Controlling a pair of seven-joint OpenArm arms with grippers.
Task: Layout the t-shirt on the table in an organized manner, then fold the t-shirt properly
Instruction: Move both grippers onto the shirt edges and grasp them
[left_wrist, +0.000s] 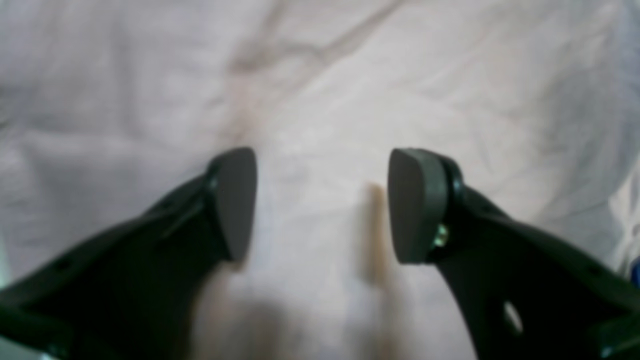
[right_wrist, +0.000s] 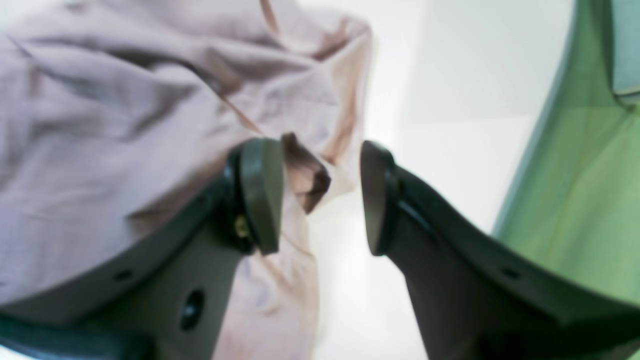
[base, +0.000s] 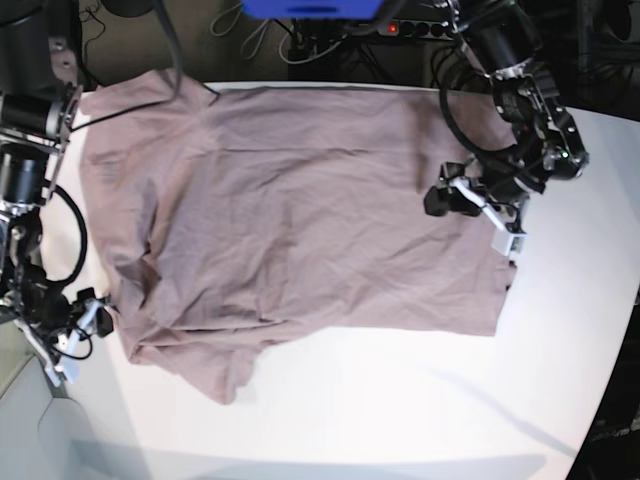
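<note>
Table (matte white) under spread t-shirt

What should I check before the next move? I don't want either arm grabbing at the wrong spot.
1. Left gripper open, nothing between its pads: ok.
2. Left gripper over the t-shirt, hem side: ok; contact with the cloth: cannot tell.
3. Right gripper open: ok; a bunched fold of cloth sits by one pad, not clamped.
4. Right gripper at the shirt's edge by the sleeve: ok.
5. Shirt laid out flat: not ok; the sleeve side is bunched and wrinkled.
6. Shirt fully on the table: not ok; one corner hangs past the far edge.
</note>
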